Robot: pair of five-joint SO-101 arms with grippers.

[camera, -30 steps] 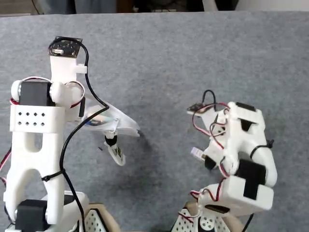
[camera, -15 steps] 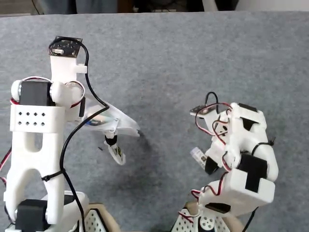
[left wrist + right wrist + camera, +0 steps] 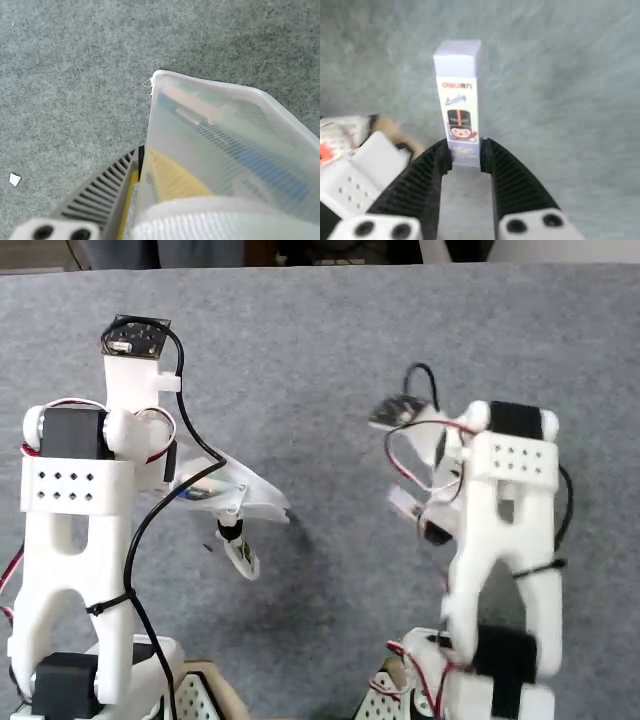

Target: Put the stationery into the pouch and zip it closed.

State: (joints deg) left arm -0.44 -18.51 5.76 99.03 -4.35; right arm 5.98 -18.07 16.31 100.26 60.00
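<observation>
A translucent white pouch (image 3: 245, 496) with blue and yellow stationery inside sticks out from under the arm on the left of the high view. My left gripper (image 3: 144, 159) is shut on the pouch (image 3: 220, 145) near its lower edge, and one ribbed grey finger (image 3: 102, 197) shows beside it. My right gripper (image 3: 465, 152) is shut on the end of a white eraser (image 3: 457, 95) with a printed sleeve. In the high view the eraser (image 3: 403, 502) hangs above the cloth to the right of the pouch, held by the right gripper (image 3: 424, 522).
Grey felt cloth (image 3: 330, 360) covers the table, with open room between the two arms and toward the far edge. A small white scrap (image 3: 15, 179) lies on the cloth. Part of the right arm's white body (image 3: 362, 167) shows in the right wrist view.
The right arm has stretched out away from its base, carrying the eraser farther up the table and slightly toward the pouch. The left arm and pouch have not moved.
</observation>
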